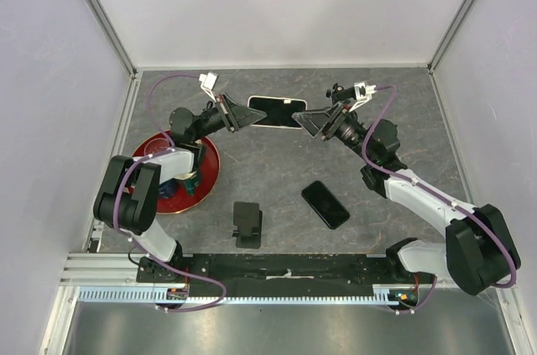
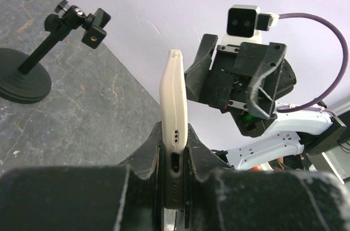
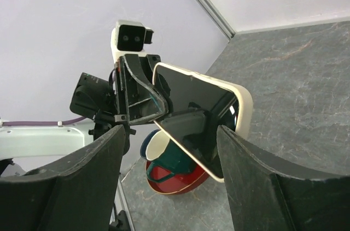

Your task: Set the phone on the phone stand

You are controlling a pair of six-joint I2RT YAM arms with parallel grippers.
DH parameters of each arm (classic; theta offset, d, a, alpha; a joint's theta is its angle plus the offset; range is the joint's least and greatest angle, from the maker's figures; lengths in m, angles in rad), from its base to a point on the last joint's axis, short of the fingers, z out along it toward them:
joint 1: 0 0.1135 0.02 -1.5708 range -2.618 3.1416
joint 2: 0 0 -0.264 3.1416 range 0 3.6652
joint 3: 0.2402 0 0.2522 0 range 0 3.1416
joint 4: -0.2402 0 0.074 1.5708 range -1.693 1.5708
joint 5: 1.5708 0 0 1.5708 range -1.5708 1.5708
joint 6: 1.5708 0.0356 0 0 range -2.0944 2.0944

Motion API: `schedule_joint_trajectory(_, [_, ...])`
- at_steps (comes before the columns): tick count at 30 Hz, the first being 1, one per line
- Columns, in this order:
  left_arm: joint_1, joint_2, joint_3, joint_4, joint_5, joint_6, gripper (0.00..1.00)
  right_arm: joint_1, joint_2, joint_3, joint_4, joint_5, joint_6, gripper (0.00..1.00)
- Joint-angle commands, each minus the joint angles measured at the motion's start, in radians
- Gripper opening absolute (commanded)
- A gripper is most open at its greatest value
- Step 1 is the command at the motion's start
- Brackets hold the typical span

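My left gripper (image 1: 243,114) is shut on one end of a phone in a white case (image 1: 277,110) and holds it in the air over the back of the table. In the left wrist view the phone (image 2: 174,94) stands edge-on, clamped between the fingers (image 2: 175,132). My right gripper (image 1: 309,120) is open and faces the phone's free end. In the right wrist view its fingers (image 3: 169,132) are spread wide with the phone (image 3: 191,94) just ahead of them. A black phone stand (image 1: 247,222) sits near the front edge. A second, black phone (image 1: 325,204) lies flat on the table.
A red plate (image 1: 210,183) with a teal mug (image 1: 190,179) sits at the left, under the left arm. The left wrist view shows a black post with a clamp head on a round base (image 2: 24,81). Walls enclose the table on three sides.
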Motion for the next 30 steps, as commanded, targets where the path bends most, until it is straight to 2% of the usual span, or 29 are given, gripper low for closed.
schedule_joint_trajectory(1, [-0.024, -0.085, 0.011, 0.422, -0.035, -0.02, 0.02, 0.014, 0.011, 0.01, 0.058, 0.048, -0.024, 0.73])
schedule_joint_trajectory(4, [-0.027, -0.109, 0.006, 0.422, -0.03, -0.013, 0.02, 0.012, -0.01, 0.01, 0.004, 0.103, -0.063, 0.71])
schedule_joint_trajectory(7, [-0.027, -0.126, -0.001, 0.413, -0.026, 0.007, 0.02, 0.012, -0.081, 0.008, -0.14, 0.178, -0.153, 0.76])
schedule_joint_trajectory(11, [-0.027, -0.131, 0.002, 0.401, -0.024, 0.009, 0.02, 0.009, -0.123, -0.001, -0.231, 0.178, -0.192, 0.78])
schedule_joint_trajectory(15, [-0.033, -0.134, 0.005, 0.403, -0.024, 0.003, 0.02, 0.009, -0.072, 0.011, -0.16, 0.068, -0.155, 0.77])
schedule_joint_trajectory(20, [-0.044, -0.144, 0.005, 0.403, -0.026, 0.003, 0.02, 0.009, -0.012, 0.027, 0.005, -0.045, -0.095, 0.73])
schedule_joint_trajectory(22, [-0.047, -0.146, 0.008, 0.403, -0.027, 0.001, 0.02, 0.009, 0.011, 0.021, 0.134, -0.083, -0.062, 0.71])
schedule_joint_trajectory(28, [-0.061, -0.151, 0.008, 0.412, -0.038, 0.003, 0.02, 0.011, 0.063, -0.008, 0.314, -0.133, 0.02, 0.56])
schedule_joint_trajectory(30, [-0.064, -0.154, 0.006, 0.415, -0.043, 0.004, 0.02, 0.011, 0.06, -0.015, 0.319, -0.132, 0.021, 0.51])
